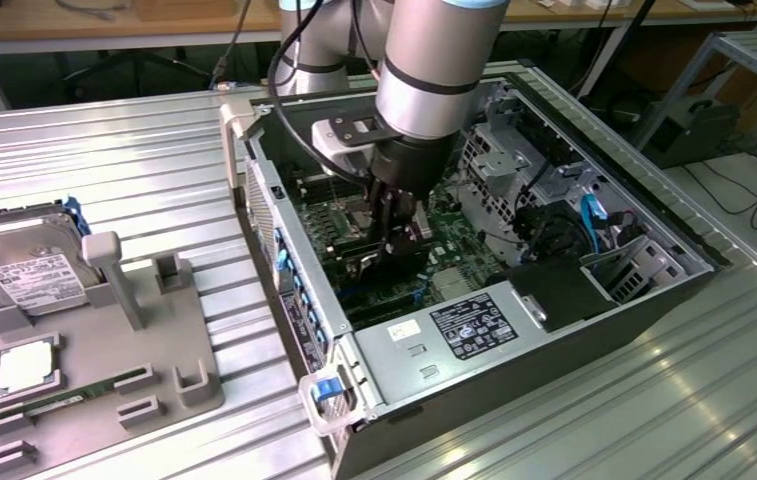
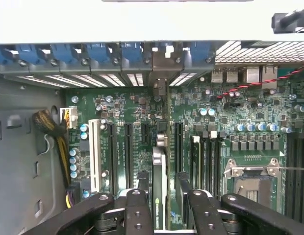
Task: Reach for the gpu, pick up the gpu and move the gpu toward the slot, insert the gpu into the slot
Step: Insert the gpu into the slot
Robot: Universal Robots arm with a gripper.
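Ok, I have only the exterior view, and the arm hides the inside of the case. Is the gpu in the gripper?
Observer: No. The wrist view shows the gpu edge-on, between the open fingers but not held.
Operator: What lies beside the card?
Observer: Long black slots run parallel to it on both sides.
Operator: Anything else in that row?
Observer: One white slot, beyond the black ones, near a yellow and black cable bundle.

The exterior view is looking down at an angle from well above the open computer case [image 1: 485,300]. The wrist view is peering straight down, close over the motherboard [image 2: 201,122] inside it, which both are sharing.
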